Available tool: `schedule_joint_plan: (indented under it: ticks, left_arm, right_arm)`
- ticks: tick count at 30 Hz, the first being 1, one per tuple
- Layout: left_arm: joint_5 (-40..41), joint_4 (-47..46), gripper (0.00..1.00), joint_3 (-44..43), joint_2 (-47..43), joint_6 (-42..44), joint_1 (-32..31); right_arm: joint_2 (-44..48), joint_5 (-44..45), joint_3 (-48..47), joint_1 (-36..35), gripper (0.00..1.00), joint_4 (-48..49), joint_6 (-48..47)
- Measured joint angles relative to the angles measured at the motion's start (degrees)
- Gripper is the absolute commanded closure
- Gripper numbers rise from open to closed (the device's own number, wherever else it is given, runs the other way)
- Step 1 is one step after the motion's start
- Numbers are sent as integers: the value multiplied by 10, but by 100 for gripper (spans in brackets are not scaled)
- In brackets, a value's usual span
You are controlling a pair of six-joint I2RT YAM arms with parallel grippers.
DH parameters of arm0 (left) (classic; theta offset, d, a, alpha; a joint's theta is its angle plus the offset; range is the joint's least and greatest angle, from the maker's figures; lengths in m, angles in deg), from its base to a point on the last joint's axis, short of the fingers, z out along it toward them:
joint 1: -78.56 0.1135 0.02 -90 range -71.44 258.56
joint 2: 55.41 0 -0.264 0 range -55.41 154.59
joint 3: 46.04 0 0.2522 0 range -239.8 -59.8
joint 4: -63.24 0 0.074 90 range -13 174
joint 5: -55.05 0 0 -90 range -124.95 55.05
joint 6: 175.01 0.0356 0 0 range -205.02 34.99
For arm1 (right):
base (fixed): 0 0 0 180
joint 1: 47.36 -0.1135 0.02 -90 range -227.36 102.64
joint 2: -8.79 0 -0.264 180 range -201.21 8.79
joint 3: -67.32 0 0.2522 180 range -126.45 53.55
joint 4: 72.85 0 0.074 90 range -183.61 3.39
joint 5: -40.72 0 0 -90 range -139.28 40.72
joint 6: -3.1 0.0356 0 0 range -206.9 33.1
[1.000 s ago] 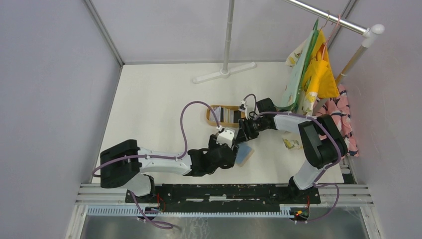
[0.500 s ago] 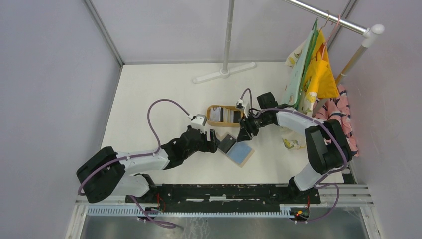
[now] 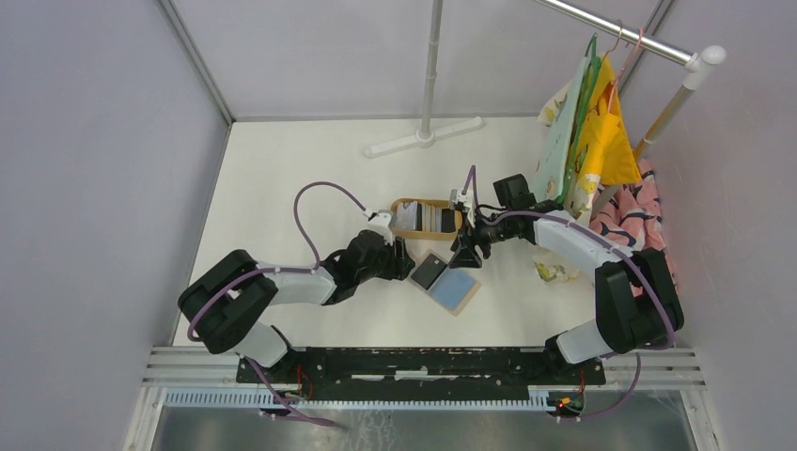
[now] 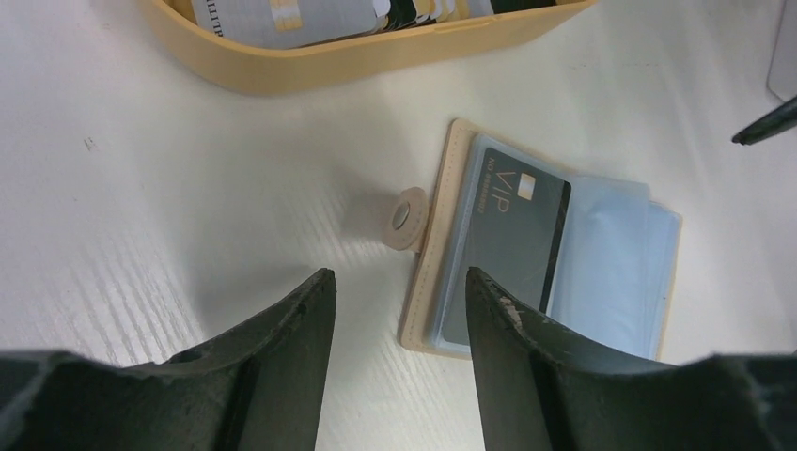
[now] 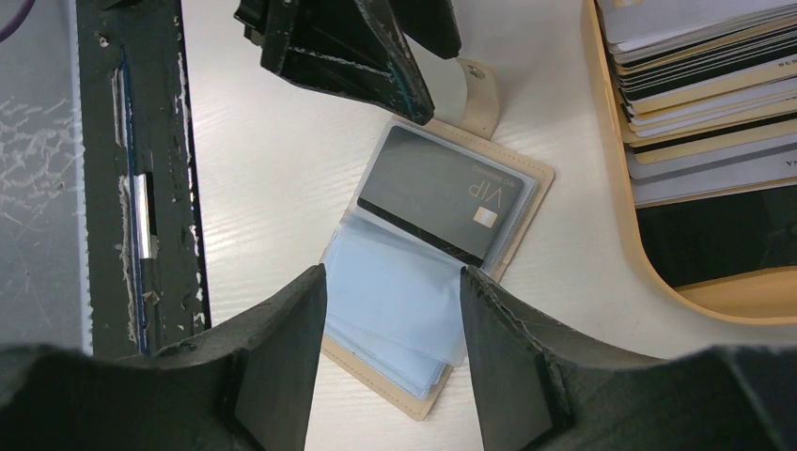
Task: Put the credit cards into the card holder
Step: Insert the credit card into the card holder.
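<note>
white tabletop (image 3: 282,188), smooth and bare around the work, is the first hazard: nothing pins the card holder to it, so i judge any sideways push would slide the wallet rather than seat a card.

the left gripper (image 4: 397,282) hovers low with its jaws wide apart and empty, just beside the holder's hinge edge. the right gripper (image 5: 390,277) hangs above the holder from the other side, also spread wide and carrying nothing. in the overhead view the two sit near each other, and a move by both toward the wallet could knock fingers together.

the oval wooden tray (image 5: 658,282) lies just beyond the holder, apart from it, with the remaining credit cards (image 5: 695,66) stacked in tight overlap. picking from that stack risks lifting two at once or scraping the tray wall.

the card holder (image 5: 395,291) lies open and flat between the grippers, pale blue sleeves fanned loosely. a card could slip between sleeves instead of into a pocket.

one black card (image 4: 507,244) marked vip sits in the top sleeve. i cannot tell how deep it is seated, and a nudge may work it out.

the snap tab (image 4: 406,218) juts from the tan edge, right ahead of the left jaws. catching it would likely flip or drag the holder.
</note>
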Motion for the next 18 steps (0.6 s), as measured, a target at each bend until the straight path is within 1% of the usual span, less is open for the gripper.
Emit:
schedule_joint_plan:
  ticks: [8,10,11,15,16,18]
  left_arm:
    - [1,-13,59,-38,64,16,3]
    - [3,-18,65,-46,75,20,3]
    - [3,-19,69,-48,78,21,3]
    - [7,-22,96,-49,84,24,3]
    - [7,-21,98,-49,84,25,3]
    - [9,-21,98,-48,84,26,3]
  right_arm:
    - [0,-4,2,0,40,0,-22]
    - [0,-5,2,0,41,0,-26]
    - [0,-6,2,0,41,0,-29]
    - [8,-15,8,0,40,0,-42]
    - [11,-17,10,0,40,0,-47]
    - [17,-21,14,0,40,-1,-56]
